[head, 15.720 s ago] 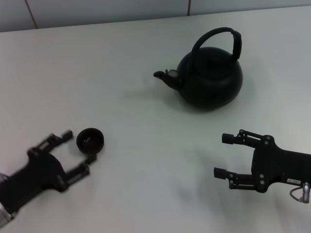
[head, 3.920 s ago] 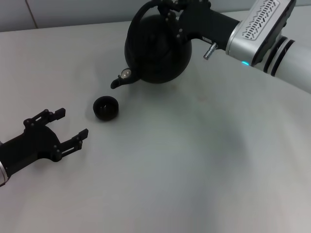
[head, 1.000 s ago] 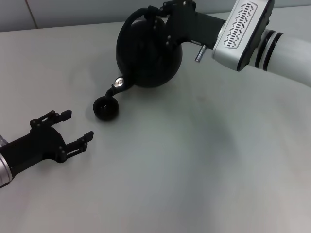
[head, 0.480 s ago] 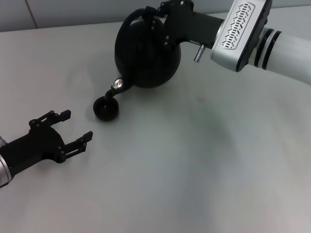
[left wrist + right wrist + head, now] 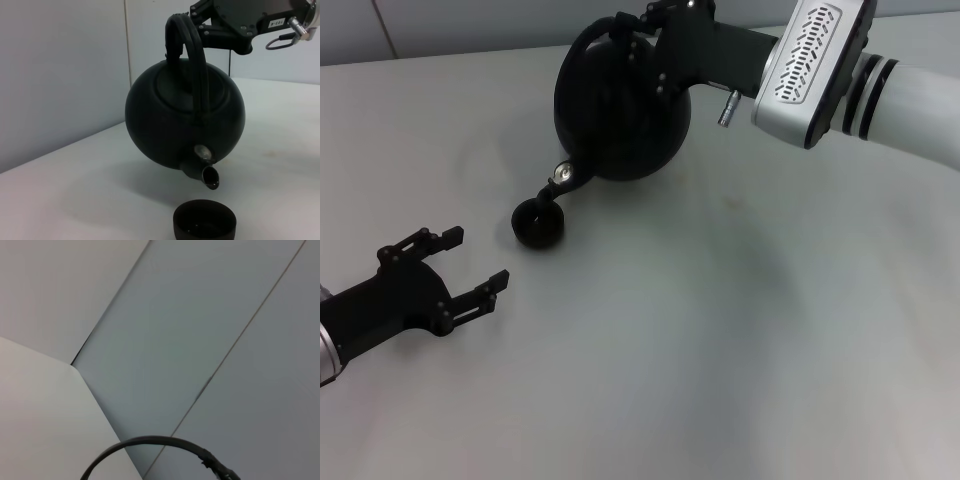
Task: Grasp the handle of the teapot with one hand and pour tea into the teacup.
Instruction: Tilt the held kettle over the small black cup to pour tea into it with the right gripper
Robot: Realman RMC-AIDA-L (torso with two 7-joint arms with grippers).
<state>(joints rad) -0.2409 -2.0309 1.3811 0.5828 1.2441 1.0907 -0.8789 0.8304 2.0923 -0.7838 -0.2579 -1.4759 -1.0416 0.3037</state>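
Observation:
The matte-black teapot (image 5: 620,105) hangs in the air, tipped forward, and my right gripper (image 5: 653,18) is shut on its arched handle (image 5: 588,33) at the top. Its spout (image 5: 550,190) points down just over the small black teacup (image 5: 538,224), which stands on the table. In the left wrist view the teapot (image 5: 185,120) fills the middle, its spout (image 5: 207,176) sits a little above the teacup (image 5: 205,225), and the right gripper (image 5: 200,15) clamps the handle (image 5: 189,60). My left gripper (image 5: 475,258) rests open on the table, below and left of the cup. The right wrist view shows only the handle's arc (image 5: 160,442).
The pale table (image 5: 740,330) spreads to the right and front of the cup. A wall (image 5: 520,20) runs along the table's far edge. My right arm's white forearm (image 5: 820,60) reaches in from the upper right.
The teapot has been lifted off the table, moved left and tipped with its spout over the cup. The left gripper has moved a little toward the back.

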